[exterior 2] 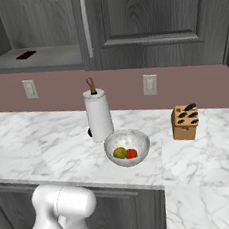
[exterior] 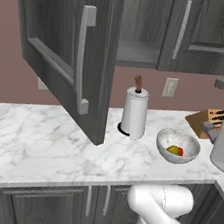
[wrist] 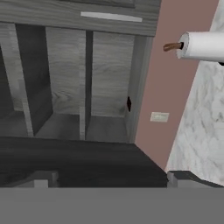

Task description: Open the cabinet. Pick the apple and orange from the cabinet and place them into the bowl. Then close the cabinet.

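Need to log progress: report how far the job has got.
Done: two fruits, one greenish-yellow and one red-orange, lie in the bowl. In hand: nothing; the open gripper faces the cabinet interior. Left: closing its open door.

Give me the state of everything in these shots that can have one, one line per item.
cabinet: left door swung open, right door shut.
bowl: upright on the counter, holding a greenish-yellow fruit and a red-orange fruit.
paper-towel roll: standing upright behind the bowl.
knife block: on the counter, knives in their slots.
gripper: open, empty, facing the open cabinet.
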{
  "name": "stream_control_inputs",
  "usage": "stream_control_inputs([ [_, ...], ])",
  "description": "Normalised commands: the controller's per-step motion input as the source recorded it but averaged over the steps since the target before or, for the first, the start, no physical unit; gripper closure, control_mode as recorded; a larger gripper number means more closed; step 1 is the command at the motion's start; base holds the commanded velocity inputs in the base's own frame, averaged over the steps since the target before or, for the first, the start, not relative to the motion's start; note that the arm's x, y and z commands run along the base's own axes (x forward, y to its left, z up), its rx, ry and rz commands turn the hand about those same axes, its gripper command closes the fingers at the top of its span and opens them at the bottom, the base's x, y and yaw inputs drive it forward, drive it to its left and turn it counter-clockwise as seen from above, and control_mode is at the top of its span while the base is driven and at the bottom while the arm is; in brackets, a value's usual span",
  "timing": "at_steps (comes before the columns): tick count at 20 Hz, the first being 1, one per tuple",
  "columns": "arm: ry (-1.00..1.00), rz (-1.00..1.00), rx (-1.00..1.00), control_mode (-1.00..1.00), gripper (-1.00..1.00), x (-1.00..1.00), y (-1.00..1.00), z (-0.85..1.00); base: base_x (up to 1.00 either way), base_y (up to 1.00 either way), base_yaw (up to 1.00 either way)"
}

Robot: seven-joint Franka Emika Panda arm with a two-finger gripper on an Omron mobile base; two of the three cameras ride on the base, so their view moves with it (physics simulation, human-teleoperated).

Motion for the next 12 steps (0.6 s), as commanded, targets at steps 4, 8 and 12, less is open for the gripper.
stream_control_inputs([
  [4,0.00,0.00,-0.04,-1.00,-1.00,-0.20,0.44,-0.03,0.00,0.00,0.00],
  [8,0.00,0.00,-0.06,-1.00,-1.00,-0.13,0.51,-0.13,0.00,0.00,0.00],
  [12,-0.01,0.00,-0.06,-1.00,-1.00,-0.26,0.45,-0.10,0.00,0.00,0.00],
])
